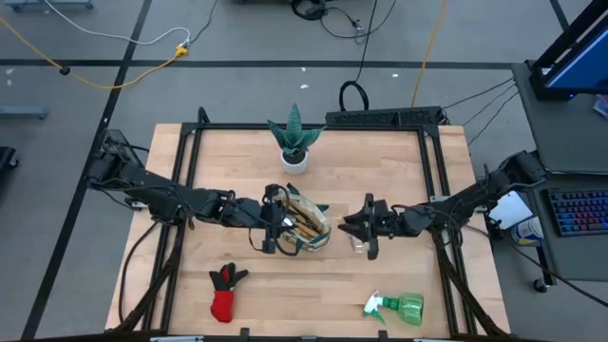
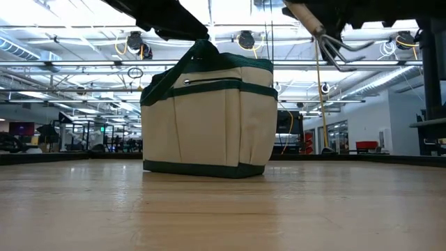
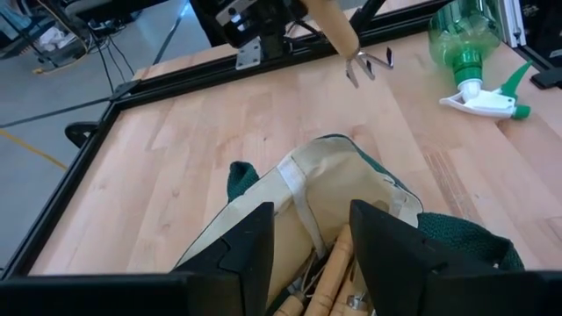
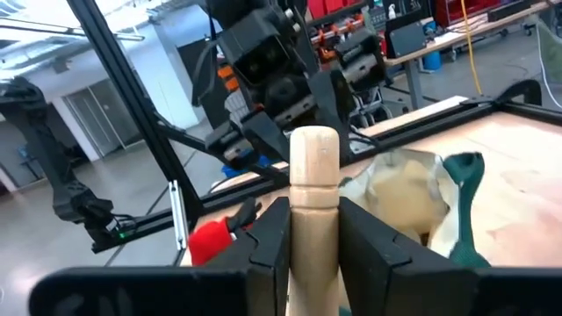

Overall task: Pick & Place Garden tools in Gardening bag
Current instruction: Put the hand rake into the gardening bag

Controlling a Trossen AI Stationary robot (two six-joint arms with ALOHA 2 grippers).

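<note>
The beige gardening bag with dark green trim stands mid-table, with wooden-handled tools inside it. My left gripper is at the bag's left side, part open at its top edge. My right gripper is just right of the bag, shut on a wooden-handled rake held above the table. The red-black glove lies near the front edge on the left. The green spray bottle lies on its side at the front right. My left gripper has the bag's top edge between its two fingers, coming from the table's left. The green trim is drawn up into a peak under the gripper. The bag's base stays on the table. My right gripper pinches the rake's wooden handle between its two fingers, lying across it. The handle's rounded butt end stands out past the fingers. The rake is lifted clear and slants, its metal tines lower than the handle.
A spiky green plant in a white pot stands at the table's far middle. A black frame runs around the wooden top. Bare wood lies between the glove and the spray bottle.
</note>
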